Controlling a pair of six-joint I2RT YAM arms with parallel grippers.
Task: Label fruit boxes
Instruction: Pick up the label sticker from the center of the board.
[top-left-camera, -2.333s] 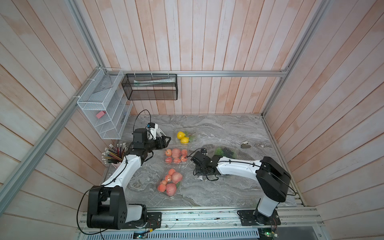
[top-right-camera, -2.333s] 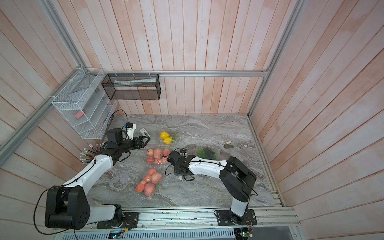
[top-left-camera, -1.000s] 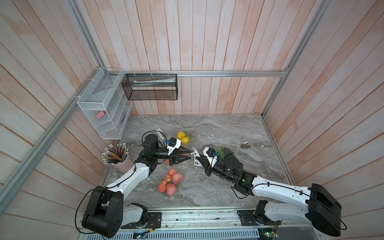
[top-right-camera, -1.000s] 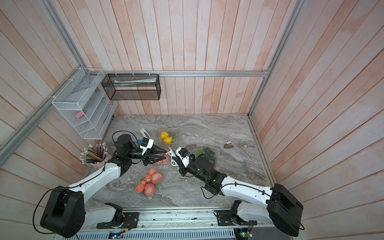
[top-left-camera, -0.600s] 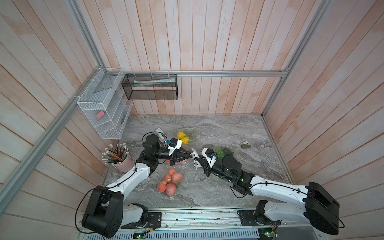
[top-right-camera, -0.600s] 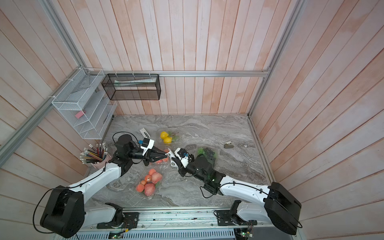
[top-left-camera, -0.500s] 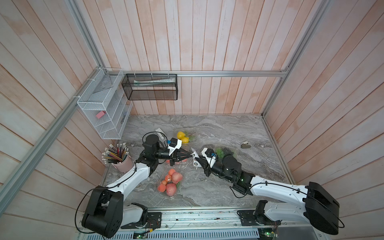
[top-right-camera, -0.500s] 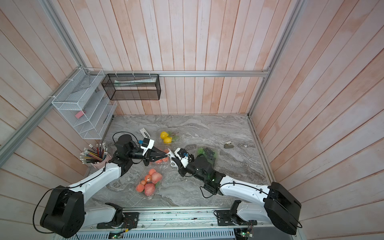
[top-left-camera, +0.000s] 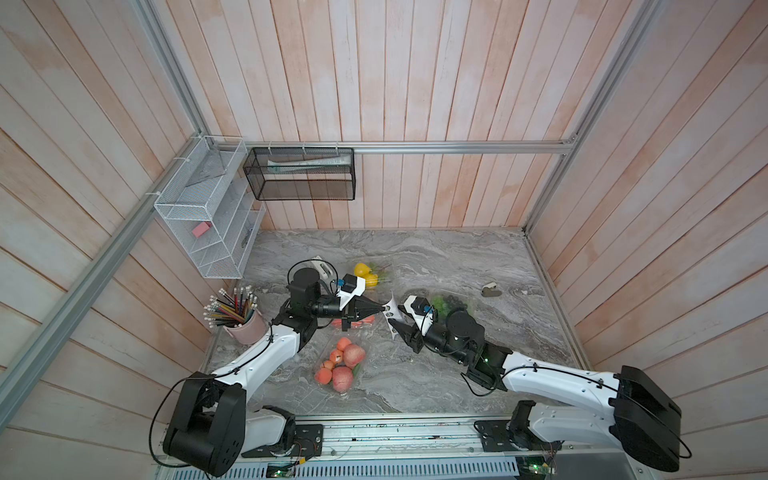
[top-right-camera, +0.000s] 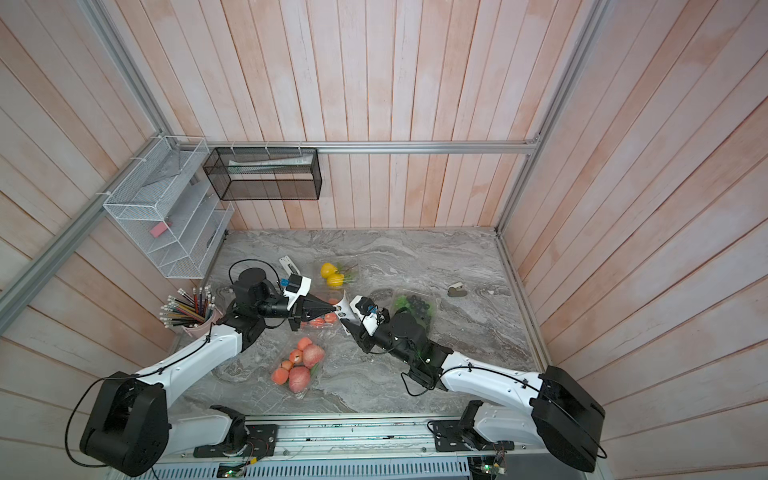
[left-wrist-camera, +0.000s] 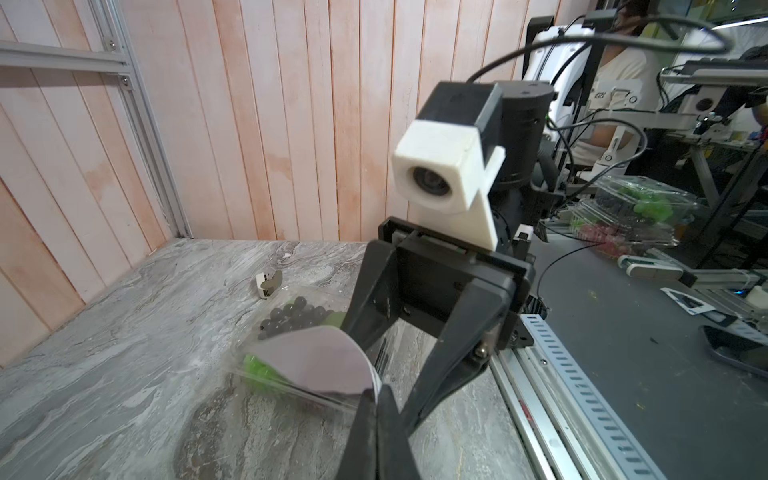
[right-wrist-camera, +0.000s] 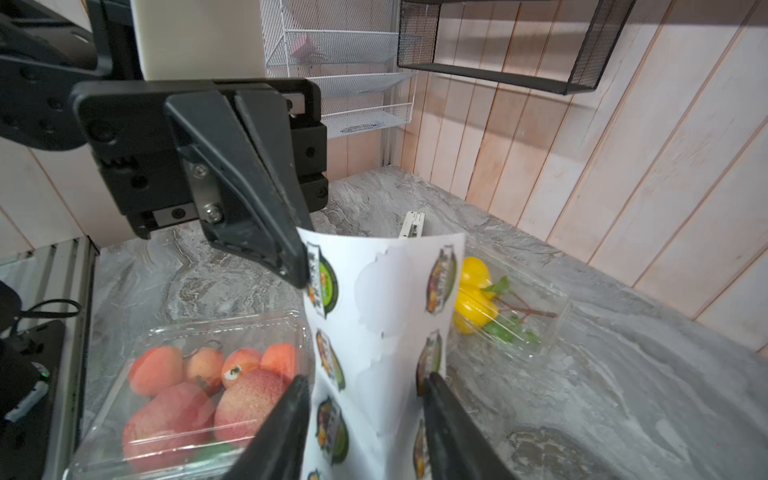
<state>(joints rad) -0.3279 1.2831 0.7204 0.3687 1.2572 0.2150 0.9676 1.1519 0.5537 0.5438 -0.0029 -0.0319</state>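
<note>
My left gripper (right-wrist-camera: 301, 278) is pinched shut on the sticker sheet (right-wrist-camera: 386, 291) at its edge. My right gripper (right-wrist-camera: 365, 378) has its jaws apart, sheet curled between them. The apple box (right-wrist-camera: 199, 374) lies below, towards my left arm, which I'd judge nearer.

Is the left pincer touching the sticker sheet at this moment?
Touching. The right wrist view shows the left pincer shut with its tips pinched on one corner of the sticker sheet, right beside a printed sticker.

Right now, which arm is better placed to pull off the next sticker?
Probably left: the left gripper is shut on the sticker sheet at a sticker's edge; the right gripper stands open around the sheet.
</note>
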